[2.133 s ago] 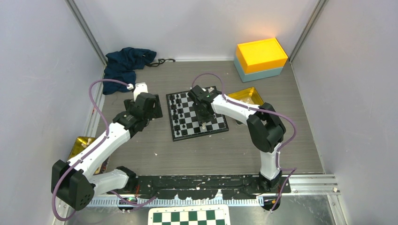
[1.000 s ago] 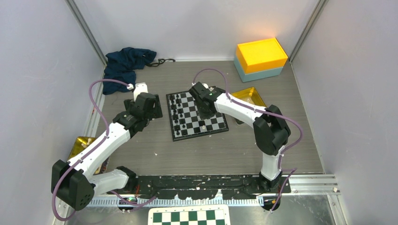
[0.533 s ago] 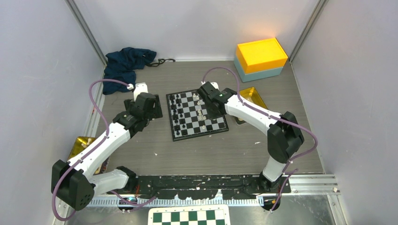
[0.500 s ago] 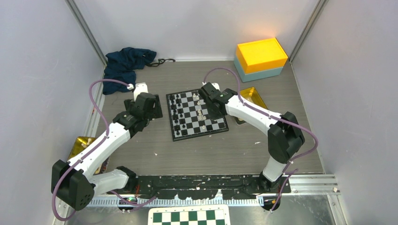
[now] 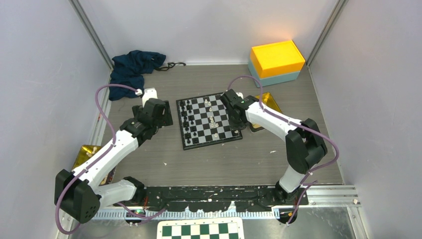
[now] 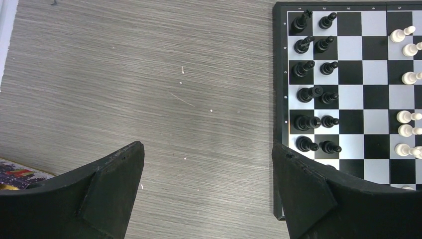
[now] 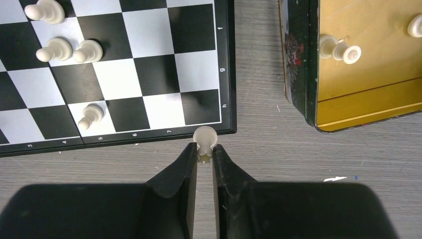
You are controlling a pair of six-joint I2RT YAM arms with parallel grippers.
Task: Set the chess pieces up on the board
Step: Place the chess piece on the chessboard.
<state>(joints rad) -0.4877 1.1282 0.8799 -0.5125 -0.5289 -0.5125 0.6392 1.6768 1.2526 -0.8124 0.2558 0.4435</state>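
The board [image 5: 214,142] lies mid-table. Black chess pieces [image 6: 304,67] stand in two columns along its left side. Several cream-white pieces [image 7: 89,50] stand further right on it, also seen in the left wrist view [image 6: 409,77]. My right gripper [image 7: 204,148] is shut on one cream-white piece [image 7: 205,135]. It hovers over the board's near right corner. In the top view the right gripper [image 5: 234,112] is at that corner. My left gripper [image 6: 205,147] is open and holds nothing, over bare table left of the board [image 6: 374,47].
The gold tin [image 5: 266,102] right of the board holds loose white pieces [image 7: 341,50]. A yellow box on a teal one [image 5: 276,57] sits at the back right and a dark blue cloth [image 5: 133,64] at the back left. Another gold tin [image 5: 84,154] lies far left. A green-and-white checkered panel [image 5: 200,230] is at the near edge.
My right gripper has swung to the right, from over the board's middle to its right edge. The left arm has stayed still.
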